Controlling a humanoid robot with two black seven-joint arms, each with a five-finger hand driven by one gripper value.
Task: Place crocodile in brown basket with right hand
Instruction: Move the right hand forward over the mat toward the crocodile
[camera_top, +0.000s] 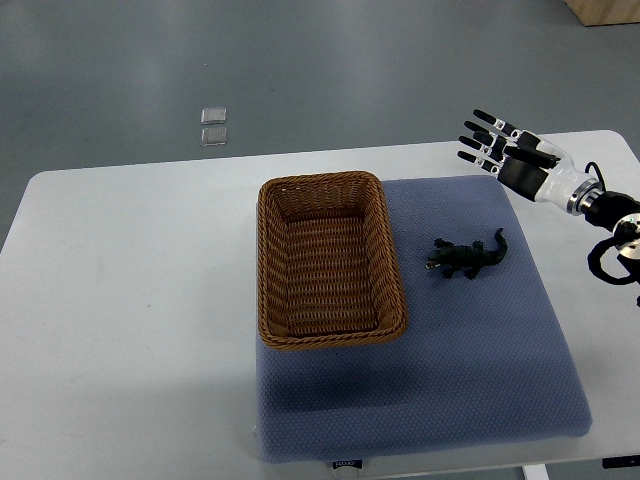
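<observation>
A small dark green toy crocodile (466, 257) lies on the blue mat, just right of the basket, head toward the basket and tail curling up to the right. The brown wicker basket (384, 262) stands empty on the mat's left part. My right hand (494, 142) hovers above the table's far right, up and to the right of the crocodile, with fingers spread and nothing in them. Its arm comes in from the right edge. The left arm does not show.
A blue-grey padded mat (480, 360) covers the right half of the white table (130, 300). Two small clear squares (213, 125) lie on the grey floor beyond the table. A wooden corner (605, 10) shows at top right.
</observation>
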